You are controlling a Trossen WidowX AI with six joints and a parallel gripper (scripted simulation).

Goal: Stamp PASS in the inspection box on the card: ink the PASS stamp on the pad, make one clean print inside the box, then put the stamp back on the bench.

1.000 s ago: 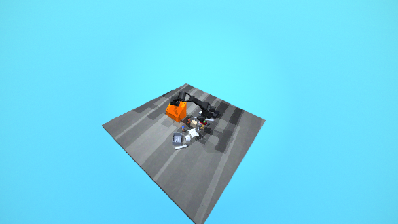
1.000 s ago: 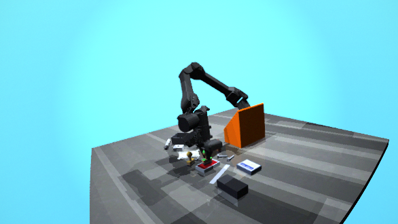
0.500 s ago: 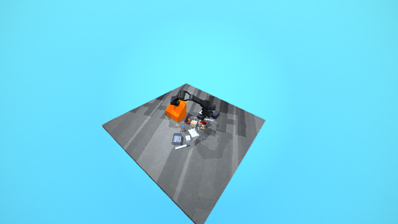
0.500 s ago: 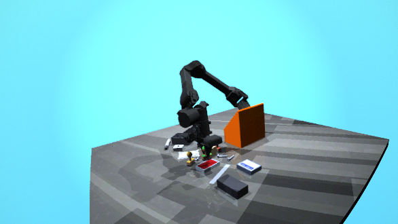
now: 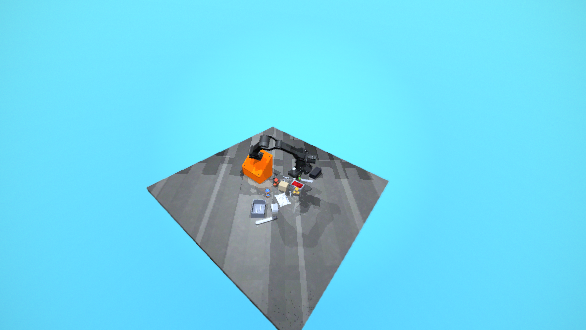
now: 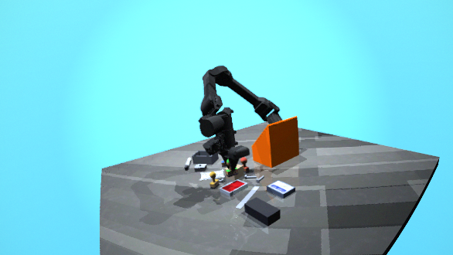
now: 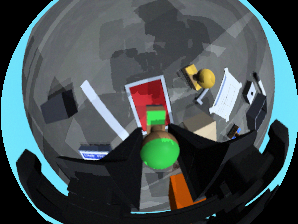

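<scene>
My gripper (image 7: 154, 129) (image 6: 233, 168) is shut on the green stamp, whose round green knob (image 7: 160, 151) faces the wrist camera. The stamp's small green-topped base points down. In the wrist view it overlaps the near end of the ink pad (image 7: 143, 96) (image 6: 233, 186) (image 5: 297, 184), a red pad in a pale frame. In the exterior view the stamp appears raised, behind the pad and beside the tan block. Its printing face is hidden. A white sheet (image 5: 282, 200) (image 6: 209, 177) (image 7: 225, 96), apparently the card, lies past the tan block; no box or print can be made out.
A yellow stamp (image 6: 213, 181) (image 7: 205, 78) stands beside the pad. A tan block (image 7: 200, 126), a red stamp (image 5: 275, 182) and a blue stamp (image 5: 267, 192) are near. A white strip (image 6: 247, 197) and dark block (image 6: 262, 210) lie on the pad's other side. A grey tray (image 7: 257, 111) is farther off.
</scene>
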